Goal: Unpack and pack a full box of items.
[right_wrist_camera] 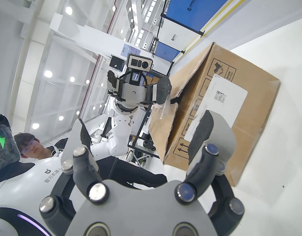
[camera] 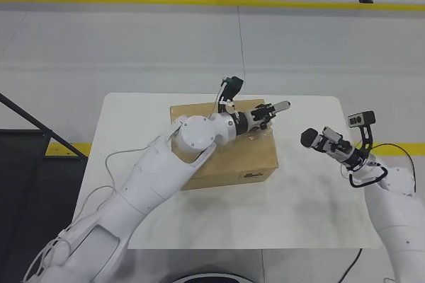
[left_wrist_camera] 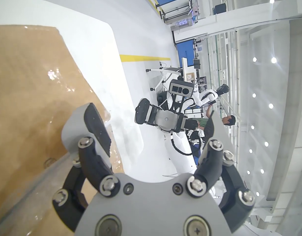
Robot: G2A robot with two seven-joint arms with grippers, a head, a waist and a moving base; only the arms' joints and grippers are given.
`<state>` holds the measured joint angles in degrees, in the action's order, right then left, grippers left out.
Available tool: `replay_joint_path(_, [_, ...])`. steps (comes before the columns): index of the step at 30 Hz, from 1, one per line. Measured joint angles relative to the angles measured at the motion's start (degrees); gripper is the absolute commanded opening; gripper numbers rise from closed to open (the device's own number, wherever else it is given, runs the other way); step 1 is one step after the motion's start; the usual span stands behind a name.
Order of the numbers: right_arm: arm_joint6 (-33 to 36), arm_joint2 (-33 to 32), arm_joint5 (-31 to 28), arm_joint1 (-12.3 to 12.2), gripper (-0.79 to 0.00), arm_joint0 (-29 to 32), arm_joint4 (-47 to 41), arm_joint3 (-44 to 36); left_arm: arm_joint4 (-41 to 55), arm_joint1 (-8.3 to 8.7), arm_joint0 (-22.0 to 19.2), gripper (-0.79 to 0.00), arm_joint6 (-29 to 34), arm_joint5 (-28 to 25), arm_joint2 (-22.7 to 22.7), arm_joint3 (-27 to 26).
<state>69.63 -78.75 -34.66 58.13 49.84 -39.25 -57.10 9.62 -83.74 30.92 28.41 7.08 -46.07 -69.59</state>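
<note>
Box on tabletop, flap part-open. L gripper at flap edge, fingers spread; R gripper beside box, fingers spread, holding nothing. Est. unpacking barely begun; packing all left.

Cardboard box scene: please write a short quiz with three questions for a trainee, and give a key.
1. True or false: the right gripper holds the cardboard box.
2. Where is the left gripper? A) over the box's top edge; B) deep inside the box; C) down at the floor.
3. Fill in: the jaws of both grippers stand ____.
Key: 1 false (it hovers apart from the box); 2 A; 3 open.
</note>
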Motion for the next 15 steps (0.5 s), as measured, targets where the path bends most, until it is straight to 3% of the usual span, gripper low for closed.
replay_joint_path(9, [0.3,-1.0,0.3,-0.8,0.0,0.5,-1.2,1.6,3.0,-3.21,-4.5,0.0,-3.7,-2.9,2.6,5.6])
replay_joint_path(15, [0.7,-0.7,0.7,-1.1,0.0,-0.4,-1.4,2.1,3.7,-4.42,-5.9,0.0,-6.5,-5.2,2.1,6.5])
